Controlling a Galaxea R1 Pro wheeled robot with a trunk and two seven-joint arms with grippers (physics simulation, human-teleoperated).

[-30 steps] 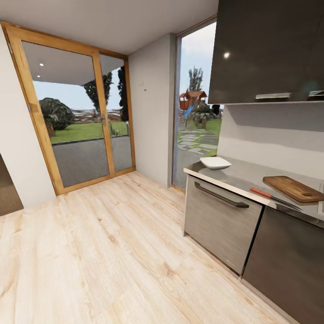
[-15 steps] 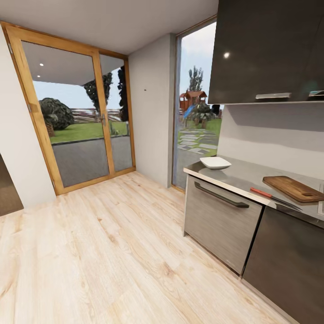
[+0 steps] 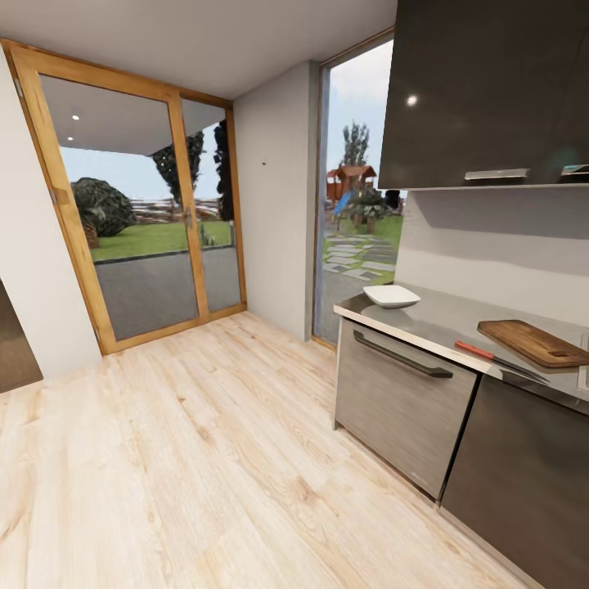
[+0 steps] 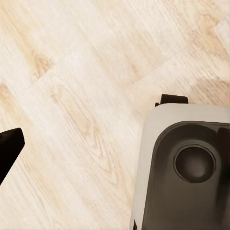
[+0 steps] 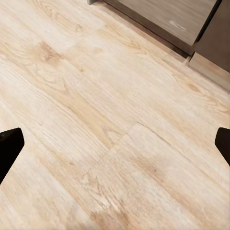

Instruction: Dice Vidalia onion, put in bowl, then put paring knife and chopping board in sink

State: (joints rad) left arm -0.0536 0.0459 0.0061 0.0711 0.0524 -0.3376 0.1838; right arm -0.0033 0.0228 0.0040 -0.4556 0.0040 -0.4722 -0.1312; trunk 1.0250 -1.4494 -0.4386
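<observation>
I see the counter (image 3: 442, 315) at the right of the head view, but its far end is cut off by the frame edge, so the sink and onion I cannot locate from here. At the very right edge there is a small pale piece by the board, too little to say what it is. The board (image 3: 533, 341) lies on the counter and its slot end is partly cut by the frame. The knife (image 3: 499, 360) lies just in front of the board, near the counter edge, red handle toward the bowl; the blade is dark and hard to separate from the reflection. The bowl (image 3: 391, 295) sits at the counter's left end, well apart from board and knife. I cannot see inside it properly from this low angle, the contents I cannot tell.

Left gripper (image 4: 110, 143): one black fingertip (image 4: 9, 146) at the frame edge, the other is hidden behind the grey robot base (image 4: 187, 167) w/ a round part. Opening I cannot tell. It hangs over the wood floor (image 4: 76, 72).

Right gripper (image 5: 115, 143): both tips at opposite frame edges, so spread wide, nothing between them, only floor below and a cabinet (image 5: 167, 19) front at the far side.
</observation>
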